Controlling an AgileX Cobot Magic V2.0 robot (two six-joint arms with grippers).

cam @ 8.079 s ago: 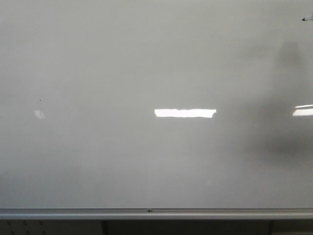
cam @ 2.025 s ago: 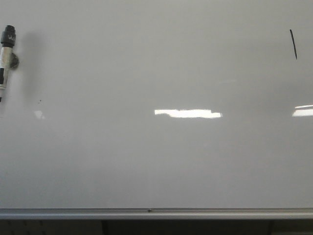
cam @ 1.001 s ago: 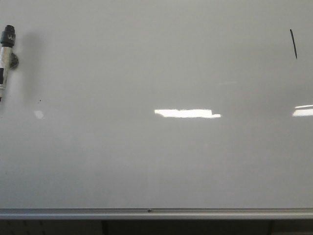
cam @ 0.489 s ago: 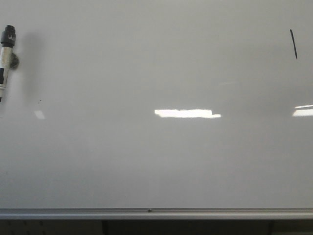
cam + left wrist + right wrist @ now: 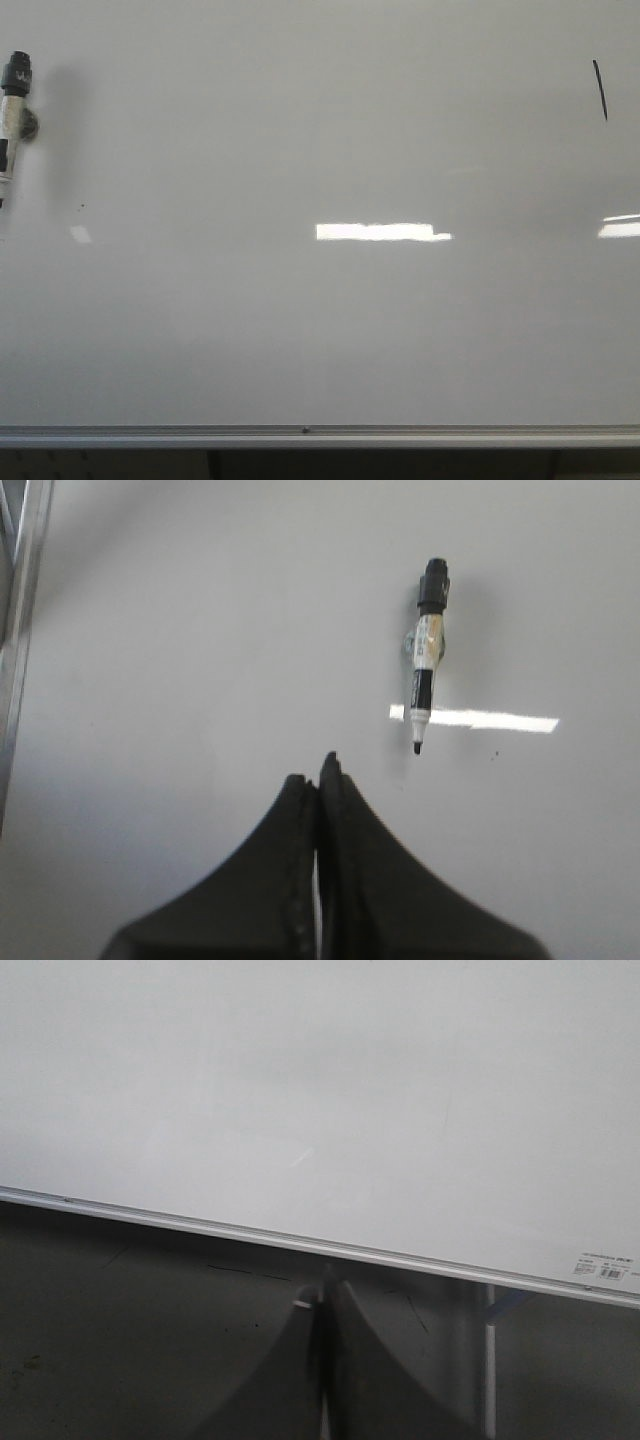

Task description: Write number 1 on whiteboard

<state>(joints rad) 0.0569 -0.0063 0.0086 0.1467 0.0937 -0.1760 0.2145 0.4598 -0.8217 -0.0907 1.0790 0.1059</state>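
Nothing has moved: marker stuck at whiteboard left edge

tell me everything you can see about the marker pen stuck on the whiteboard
The marker hangs upright against the whiteboard at its far left edge in the front view, held by a small dark clip or magnet behind its barrel. It has a black end on top, a white labelled barrel and a bare dark tip pointing down. Neither gripper touches it.

The whiteboard lies open across its middle and lower face; a marker stuck at the far left edge juts out; the silver rail bounds the bottom; nothing else stands proud
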